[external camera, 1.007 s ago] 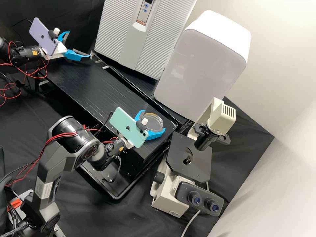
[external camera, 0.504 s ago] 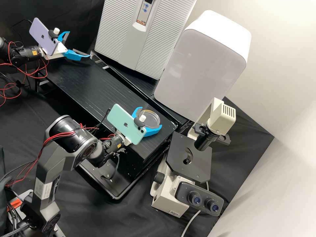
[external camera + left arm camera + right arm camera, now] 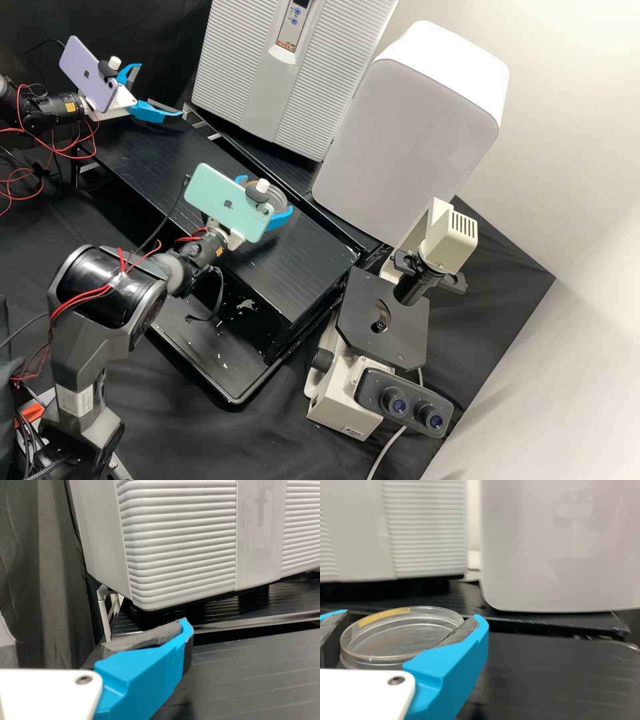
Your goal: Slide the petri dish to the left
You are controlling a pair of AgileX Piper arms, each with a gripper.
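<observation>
Clasps the petri dish (image 3: 400, 640) between the right gripper's (image 3: 410, 619) jaws a little above the bench (image 3: 300, 260); leaves the left gripper (image 3: 160, 89), jaws spread and empty, well apart leftward.

Remote console, two arms at work: my right arm (image 3: 100, 307) rises from the near left corner, elbow bent, its wrist (image 3: 200, 250) stretched out level over the bench (image 3: 167, 167). The right gripper (image 3: 270, 197) sits low, jaws closed around the petri dish (image 3: 395, 635), with one blue finger (image 3: 455, 655) pressed against the dish's wall. My left arm (image 3: 40, 107) lies level at the bench's far left end. The left gripper (image 3: 160, 89) hangs just above the surface with its jaws spread wide.
</observation>
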